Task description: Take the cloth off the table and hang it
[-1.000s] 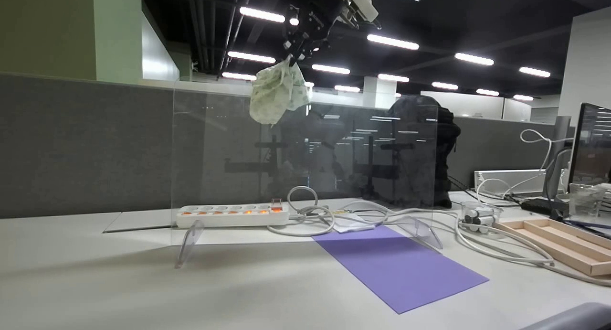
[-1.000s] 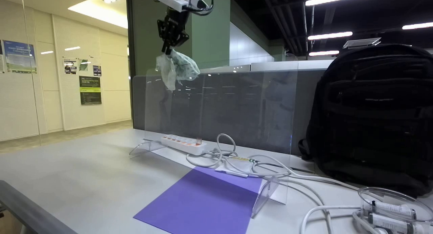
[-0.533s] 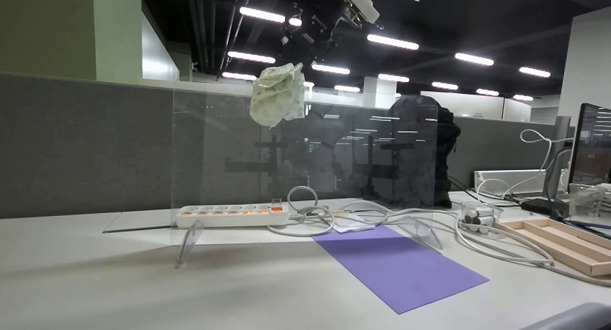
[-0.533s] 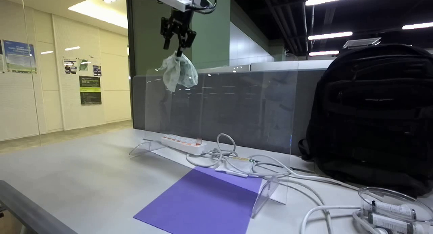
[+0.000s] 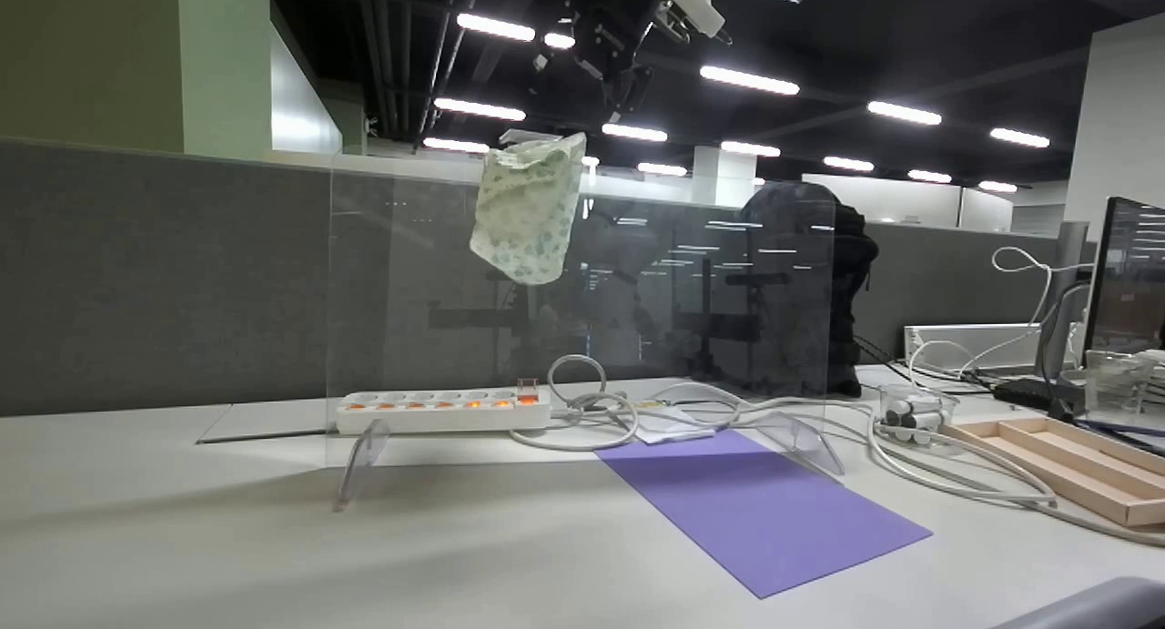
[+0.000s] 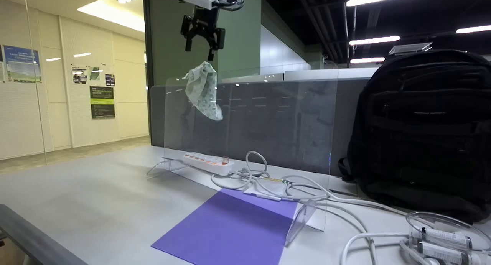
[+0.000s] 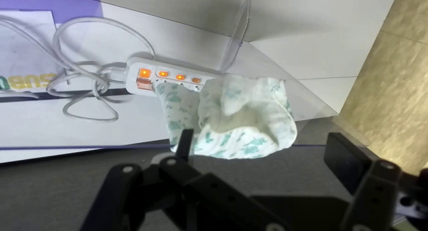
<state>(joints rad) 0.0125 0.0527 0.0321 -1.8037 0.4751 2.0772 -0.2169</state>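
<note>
The gripper (image 6: pixel 199 53) stood wide, its jaws well apart. Just beneath it hung the cloth (image 6: pixel 203 89), draped over the top edge of the clear panel (image 6: pixel 268 119); whether one tip touched it could not be told. Below lay a power strip (image 6: pixel 209 164).

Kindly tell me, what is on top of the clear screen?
The cloth hangs over the top edge of the clear screen in both exterior views. The wrist view shows this edge on both sides of it; the stretch under the cloth is covered and cannot be seen.
</note>
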